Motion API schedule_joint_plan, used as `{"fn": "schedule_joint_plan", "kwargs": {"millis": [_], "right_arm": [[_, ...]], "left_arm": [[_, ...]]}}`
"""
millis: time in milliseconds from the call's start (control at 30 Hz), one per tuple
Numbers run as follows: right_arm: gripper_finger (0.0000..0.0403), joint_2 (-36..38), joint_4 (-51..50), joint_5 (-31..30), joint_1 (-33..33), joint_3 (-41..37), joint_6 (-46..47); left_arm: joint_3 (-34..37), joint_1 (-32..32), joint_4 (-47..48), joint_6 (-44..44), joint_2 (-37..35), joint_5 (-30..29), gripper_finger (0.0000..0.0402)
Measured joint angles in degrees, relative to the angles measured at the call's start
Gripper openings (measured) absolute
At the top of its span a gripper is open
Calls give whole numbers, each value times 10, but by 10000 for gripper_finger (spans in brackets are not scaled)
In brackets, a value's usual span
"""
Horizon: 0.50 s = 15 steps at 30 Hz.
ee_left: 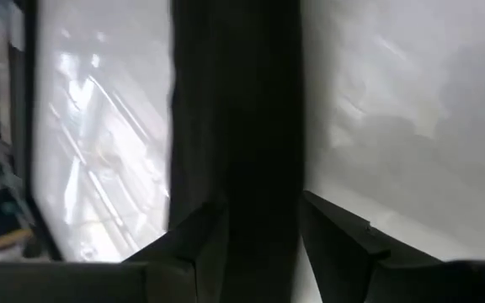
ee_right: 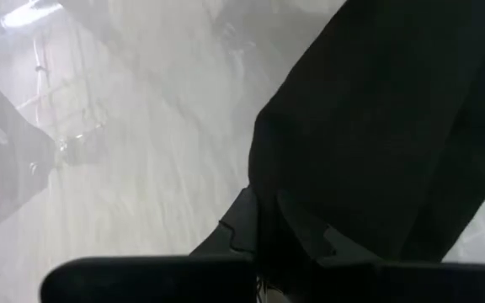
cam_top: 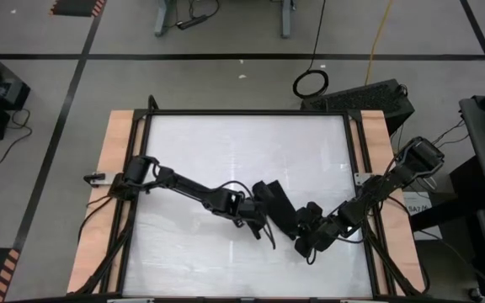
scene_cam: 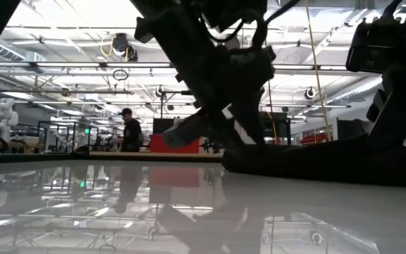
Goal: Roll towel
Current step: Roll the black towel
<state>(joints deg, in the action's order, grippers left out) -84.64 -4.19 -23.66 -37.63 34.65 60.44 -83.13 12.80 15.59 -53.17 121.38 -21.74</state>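
The black towel (cam_top: 274,206) lies as a narrow band on the white tabletop (cam_top: 226,151), slanting from the middle toward the near right. My left gripper (cam_top: 258,225) comes in from the left and has the band (ee_left: 238,126) running between its two fingers. At the band's near right end, my right gripper (cam_top: 303,244) is shut on the cloth (ee_right: 377,126). In the low view the towel (scene_cam: 316,162) is a low dark mound on the table. My left gripper has the towel band (ee_left: 259,210) filling the gap between its two fingers (ee_left: 200,244), which lie across the band and slant down from the table's left. Beyond the fingers the band runs on along the table. My right gripper pinches the towel's near right end (ee_right: 289,198) between its shut fingers (ee_right: 242,227), slanting down from the table's right. One layer or several, I cannot tell. From the fingers the cloth runs back in a band toward the middle of the table.
A black frame (cam_top: 242,112) rims the tabletop, with wooden boards (cam_top: 116,168) along both sides. The bare tabletop takes up the far half and the near left. In the low view a person (scene_cam: 129,130) stands far back in the room.
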Motion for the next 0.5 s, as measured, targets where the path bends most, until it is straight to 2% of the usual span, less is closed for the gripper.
{"fn": "schedule_joint_plan", "kwargs": {"millis": [167, 367, 500], "right_arm": [[9, 0, 6, 0, 0, 0, 0], [9, 0, 14, 0, 0, 0, -4], [9, 0, 15, 0, 0, 0, -5]], "left_arm": [[0, 0, -30, -19, 0, 6, 153], [0, -14, -29, -27, 12, 107, 156], [0, -18, -32, -13, 14, 131, 195]]}}
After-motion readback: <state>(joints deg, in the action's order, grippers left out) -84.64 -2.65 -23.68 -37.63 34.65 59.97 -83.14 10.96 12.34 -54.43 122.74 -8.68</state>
